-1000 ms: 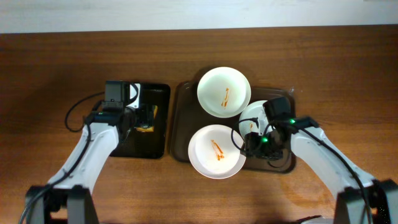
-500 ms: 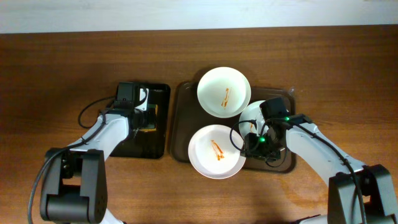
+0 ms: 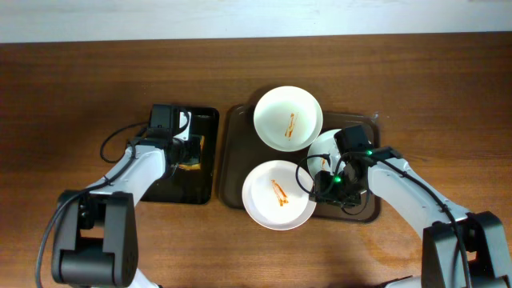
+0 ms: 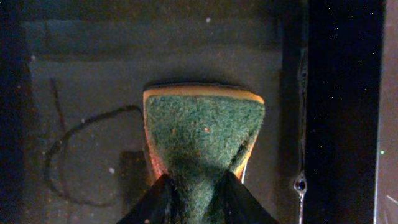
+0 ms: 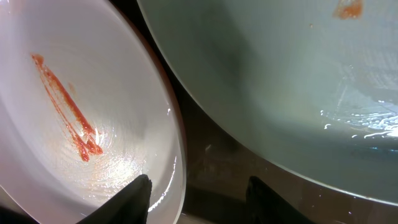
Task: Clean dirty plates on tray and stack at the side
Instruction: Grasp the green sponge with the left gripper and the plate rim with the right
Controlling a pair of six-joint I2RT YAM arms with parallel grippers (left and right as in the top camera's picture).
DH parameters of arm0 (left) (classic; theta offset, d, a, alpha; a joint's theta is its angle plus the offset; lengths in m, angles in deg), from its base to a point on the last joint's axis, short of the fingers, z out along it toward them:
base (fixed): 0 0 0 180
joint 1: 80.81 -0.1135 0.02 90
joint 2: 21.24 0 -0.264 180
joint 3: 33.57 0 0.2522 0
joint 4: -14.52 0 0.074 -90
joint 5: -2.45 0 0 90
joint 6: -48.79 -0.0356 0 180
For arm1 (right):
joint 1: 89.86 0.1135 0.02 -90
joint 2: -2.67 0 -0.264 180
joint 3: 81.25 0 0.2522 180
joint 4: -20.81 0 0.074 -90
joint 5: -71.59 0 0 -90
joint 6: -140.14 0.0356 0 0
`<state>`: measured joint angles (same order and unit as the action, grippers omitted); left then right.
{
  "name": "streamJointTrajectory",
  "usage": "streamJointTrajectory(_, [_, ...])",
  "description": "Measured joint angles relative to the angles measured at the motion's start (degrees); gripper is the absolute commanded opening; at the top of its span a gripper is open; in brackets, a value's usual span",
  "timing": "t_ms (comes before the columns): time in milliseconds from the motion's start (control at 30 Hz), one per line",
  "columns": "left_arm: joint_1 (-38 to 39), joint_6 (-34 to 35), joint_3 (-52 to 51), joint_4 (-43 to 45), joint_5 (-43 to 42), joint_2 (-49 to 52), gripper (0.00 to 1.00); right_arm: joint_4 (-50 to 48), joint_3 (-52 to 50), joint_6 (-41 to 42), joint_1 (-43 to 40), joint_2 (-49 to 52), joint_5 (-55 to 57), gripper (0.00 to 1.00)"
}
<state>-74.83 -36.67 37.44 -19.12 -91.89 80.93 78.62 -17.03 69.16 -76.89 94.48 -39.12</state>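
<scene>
Three white plates smeared with red sauce sit on the brown tray (image 3: 234, 164): one at the back (image 3: 288, 118), one at the front (image 3: 278, 194), and one on the right (image 3: 326, 144), partly under my right arm. My right gripper (image 3: 324, 188) is open and straddles the front plate's right rim. In the right wrist view, one finger is inside the front plate (image 5: 81, 124) and the other is over the tray; the right gripper (image 5: 199, 199) is apart from the right-hand plate (image 5: 298, 93). My left gripper (image 3: 190, 152) (image 4: 196, 199) is shut on a green sponge (image 4: 202, 130) (image 3: 189, 165), pinching its near end.
A small black tray (image 3: 180, 188) lies to the left of the brown tray, with the sponge resting on it under my left gripper. Bare wooden table (image 3: 80, 96) surrounds both trays. Black cables (image 3: 112, 144) loop beside my left arm.
My left gripper has closed onto the sponge, and the left arm has shifted a little to the right over the black tray. The right arm has barely moved.
</scene>
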Motion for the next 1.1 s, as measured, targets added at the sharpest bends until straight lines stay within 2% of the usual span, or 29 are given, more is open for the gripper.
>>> streamJointTrajectory(33, [0.00,-0.13,0.17,-0.09,0.00,0.42,0.00,0.02,0.00,0.04,0.00,0.00,0.00,0.51])
streamJointTrajectory(300, [0.00,0.00,1.88,-2.51,0.00,1.46,0.00,0.24,0.00,0.04,0.00,0.04,0.00,0.51])
streamJointTrajectory(433, [0.00,0.48,3.04,-8.68,-1.07,-6.10,0.00,0.55,0.00,0.00,0.00,0.09,0.00,0.50])
streamJointTrajectory(533, [0.02,1.55,4.44,-13.92,-1.53,-11.45,0.00,1.09,0.00,0.09,0.00,0.09,-0.02,0.37])
streamJointTrajectory(767, [0.02,2.01,4.46,-14.64,-1.53,-11.52,0.00,0.98,0.00,0.17,0.04,0.09,-0.02,0.36])
streamJointTrajectory(867, [0.02,2.01,4.46,-14.64,-1.53,-11.54,0.00,0.92,0.00,0.13,0.07,0.09,-0.04,0.22])
streamJointTrajectory(1100, [0.02,2.01,4.46,-14.64,-1.53,-11.54,0.00,-1.51,0.00,2.10,5.90,0.09,0.74,0.19])
